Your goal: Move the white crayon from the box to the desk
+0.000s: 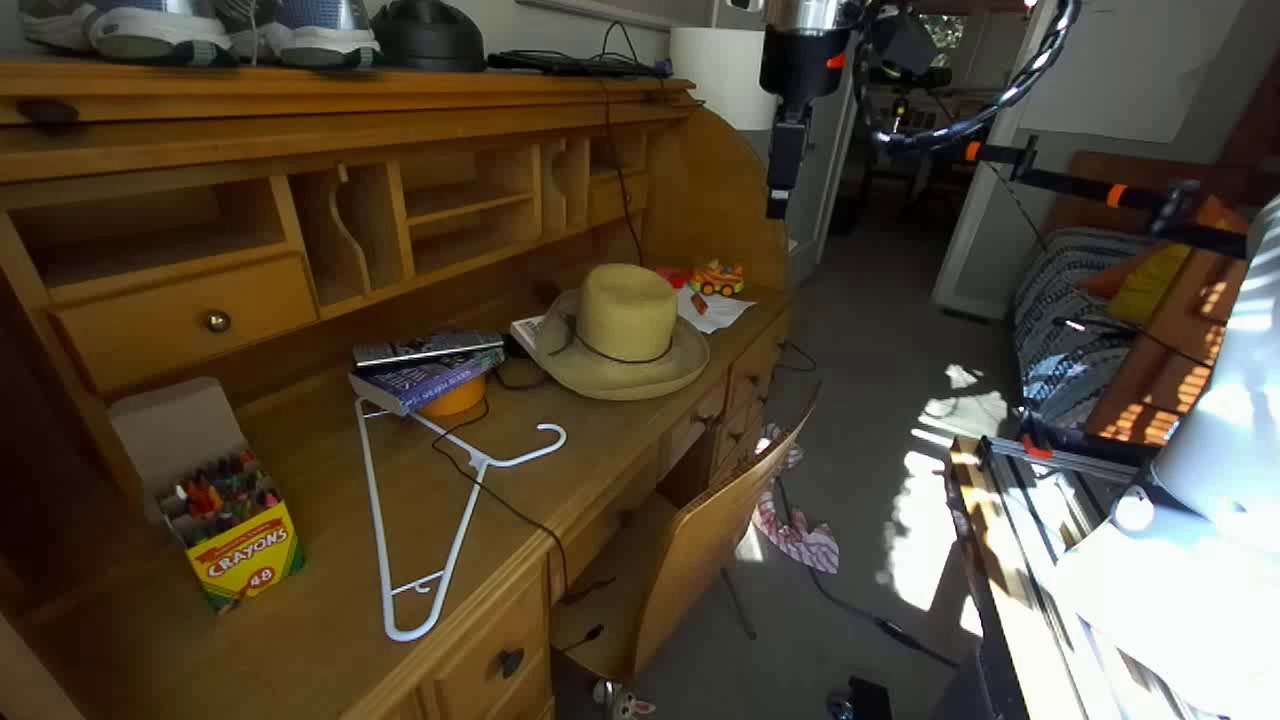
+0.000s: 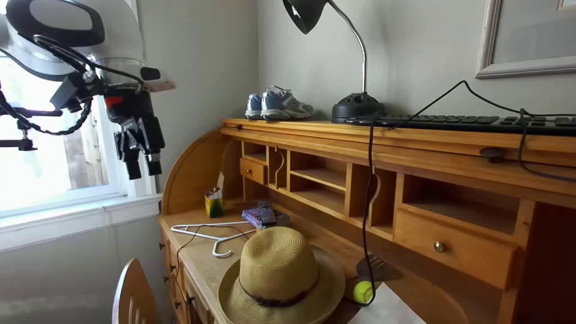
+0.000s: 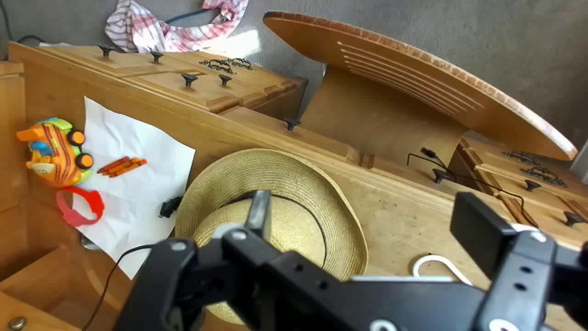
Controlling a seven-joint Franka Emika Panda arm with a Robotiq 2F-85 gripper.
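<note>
White crayon (image 1: 181, 492), pale-tipped, in yellow box (image 1: 243, 556)

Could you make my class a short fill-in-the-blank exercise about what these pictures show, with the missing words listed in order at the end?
1. The number printed on the crayon box is ____.
2. In both exterior views, the clothes hanger on the roll-top desk is ____ in colour.
3. In the wrist view, the gripper is not shut but ____.
4. Also in the wrist view, the orange crayons lie on a white sheet of ____.

Missing words: 48; white; open; paper.
</note>
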